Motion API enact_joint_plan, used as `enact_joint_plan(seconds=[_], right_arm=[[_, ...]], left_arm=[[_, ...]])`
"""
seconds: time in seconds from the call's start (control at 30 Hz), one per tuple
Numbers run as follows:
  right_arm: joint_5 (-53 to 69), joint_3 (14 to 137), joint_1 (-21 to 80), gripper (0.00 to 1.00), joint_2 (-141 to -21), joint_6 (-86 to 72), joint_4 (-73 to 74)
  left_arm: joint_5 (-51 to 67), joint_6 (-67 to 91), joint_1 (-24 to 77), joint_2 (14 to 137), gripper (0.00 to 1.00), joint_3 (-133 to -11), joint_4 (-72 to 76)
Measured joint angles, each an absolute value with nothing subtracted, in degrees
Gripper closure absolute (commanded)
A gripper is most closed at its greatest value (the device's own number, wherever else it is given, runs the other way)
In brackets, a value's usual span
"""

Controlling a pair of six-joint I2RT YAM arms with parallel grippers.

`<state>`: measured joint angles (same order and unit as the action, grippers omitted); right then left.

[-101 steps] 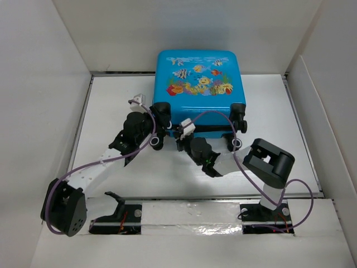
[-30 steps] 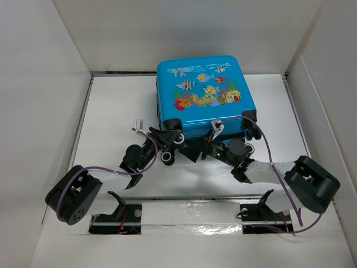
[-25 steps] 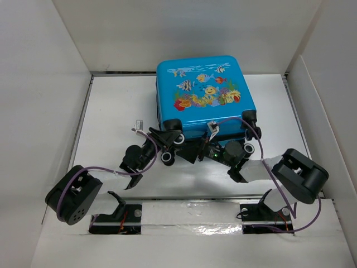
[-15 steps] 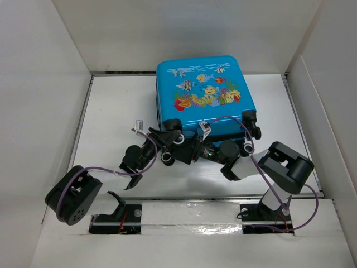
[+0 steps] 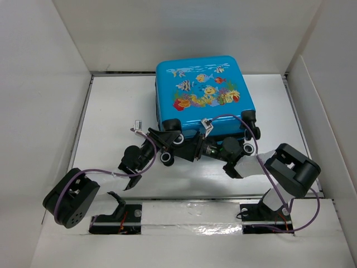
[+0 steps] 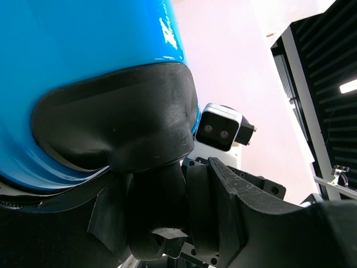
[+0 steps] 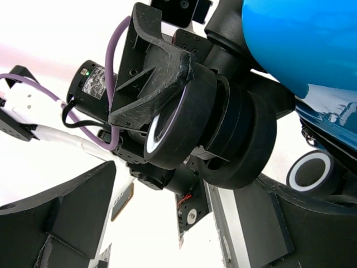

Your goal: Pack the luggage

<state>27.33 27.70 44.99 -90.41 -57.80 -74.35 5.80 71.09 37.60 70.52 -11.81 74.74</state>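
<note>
The luggage (image 5: 203, 95) is a bright-blue fish-print suitcase lying flat and closed at the back of the table, wheels toward the arms. My left gripper (image 5: 167, 147) is shut on its near-left black wheel (image 5: 167, 157). In the left wrist view that wheel (image 6: 156, 206) sits clamped between the fingers (image 6: 228, 195), under the blue shell (image 6: 83, 44). My right gripper (image 5: 188, 149) is beside that same corner, open. In the right wrist view its jaws (image 7: 184, 223) stand wide apart below the double wheel (image 7: 234, 139), empty.
White walls box in the table (image 5: 111, 111) on the left, back and right. A second pair of wheels (image 5: 251, 139) sits at the suitcase's near-right corner. Purple cables loop over both arms. The right arm's elbow (image 5: 290, 167) bulks at the near right.
The right gripper has slid left along the suitcase's near edge to the left wheel, its jaws now wide open. The left gripper and the suitcase have stayed put over the last second.
</note>
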Motion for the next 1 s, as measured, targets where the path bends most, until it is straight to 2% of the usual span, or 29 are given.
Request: enact_joint_plan(seconds=[0.23, 0.37, 0.6, 0.67, 0.8, 1.0], right_arm=[[28.25, 29.3, 44.42, 0.0, -92.58, -58.74, -75.85], [29.08, 29.52, 43.57, 0.0, -92.58, -59.83, -75.81], [27.42, 29.06, 42.5, 0.1, -91.26, -60.16, -74.52], [26.41, 28.64, 42.17, 0.1, -91.0, -60.18, -74.61], [22.35, 26.57, 41.45, 0.02, -89.67, -60.47, -75.83], [18.37, 24.88, 39.97, 0.04, -89.91, -61.12, -79.13]], left_arm=[[5.89, 70.08, 36.62, 72.31, 1.0, -11.81, 76.88], [6.63, 68.97, 36.51, 74.46, 1.0, -12.14, 79.44], [8.29, 66.54, 36.47, 76.05, 1.0, -13.06, 80.77], [8.67, 66.02, 36.47, 75.96, 1.0, -13.21, 80.6], [9.34, 64.18, 36.47, 75.05, 1.0, -13.26, 79.26], [10.02, 62.96, 36.47, 74.59, 1.0, -13.28, 78.52]])
